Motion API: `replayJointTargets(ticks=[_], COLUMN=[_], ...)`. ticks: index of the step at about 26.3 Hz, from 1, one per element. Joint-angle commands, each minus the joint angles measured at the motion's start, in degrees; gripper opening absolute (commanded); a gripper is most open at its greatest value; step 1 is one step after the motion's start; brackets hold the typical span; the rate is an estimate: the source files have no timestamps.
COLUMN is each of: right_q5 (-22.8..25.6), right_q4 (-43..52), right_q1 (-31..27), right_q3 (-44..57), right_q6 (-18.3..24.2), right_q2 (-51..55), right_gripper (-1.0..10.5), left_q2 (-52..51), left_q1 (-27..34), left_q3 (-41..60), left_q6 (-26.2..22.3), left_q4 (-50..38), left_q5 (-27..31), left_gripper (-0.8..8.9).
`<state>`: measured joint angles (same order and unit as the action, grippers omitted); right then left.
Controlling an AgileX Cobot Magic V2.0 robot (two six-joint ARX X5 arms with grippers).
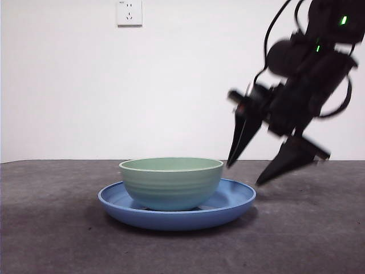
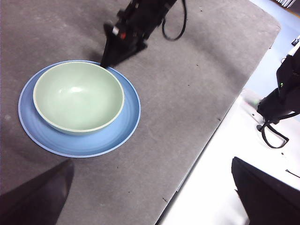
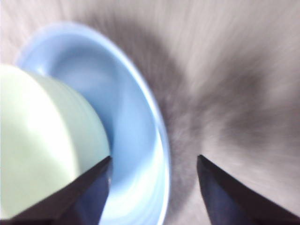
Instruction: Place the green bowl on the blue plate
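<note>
Your right gripper (image 1: 244, 174) has its jaws spread apart and empty; in the front view the two black tips point down and toward the bowl, one tip just beside the bowl's rim, the other out over the plate's edge. The right wrist view is blurred, yet you can see the same two jaws parted, with the plate's rim and bare gray surface showing between them. In the left wrist view this gripper (image 2: 108, 60) reaches in from the far side, its tips at the plate's far rim.

Your left gripper (image 2: 152, 187) hangs high and well apart from the dishes; its jaws stand wide apart with nothing between them.

The green bowl (image 1: 171, 182) sits upright on the blue plate (image 1: 234, 200), resting inside the plate's raised rim. From the left wrist view you see the bowl (image 2: 78, 96) set off centre toward the plate's far side, so that a broader band of blue plate (image 2: 77, 143) shows on the near side. The bowl is empty.

The plate lies flat on the dark gray surface (image 1: 308, 234). A white wall socket (image 1: 129, 12) shows on the wall behind.
</note>
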<state>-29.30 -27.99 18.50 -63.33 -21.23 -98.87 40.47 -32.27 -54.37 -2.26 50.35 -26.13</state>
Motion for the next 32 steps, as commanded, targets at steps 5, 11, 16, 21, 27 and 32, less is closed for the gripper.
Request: replayJointTargets(ticks=[5,11,16,21,27,32], right_q5=[5.11,9.46,10.27,9.81,9.66,9.51], right_q4=[-12.11,-25.11,-31.23,-35.01,-39.30,-43.15], right_q1=[-1.11,0.35,1.68,3.13,3.56,3.56], right_q3=[-2.71,-2.62,-1.75,0.39,2.49,2.49], right_q6=[6.78,13.55,16.15,18.05,18.47,19.02], right_q2=[16.92,34.73,45.68,56.54,68.11,73.79], right_gripper=[5.0,6.2,6.5,6.5,6.5,6.5], left_q2=[0.22,0.22,0.22,0.22,0.22,0.22], left_q1=[-0.33,-0.33,-0.31,-0.33,-0.31,-0.31], left_q3=[-0.48,-0.48,-0.48,-0.48,-0.48,-0.48], left_q6=[-0.70,-0.70,-0.70,-0.68,-0.70,-0.70], left_q4=[-0.59,-0.59,-0.61,-0.61,-0.63,-0.63], left_q5=[-0.48,-0.48,-0.48,-0.48,-0.48,-0.48], left_gripper=[5.36,5.36,5.36,5.36,5.35,5.35])
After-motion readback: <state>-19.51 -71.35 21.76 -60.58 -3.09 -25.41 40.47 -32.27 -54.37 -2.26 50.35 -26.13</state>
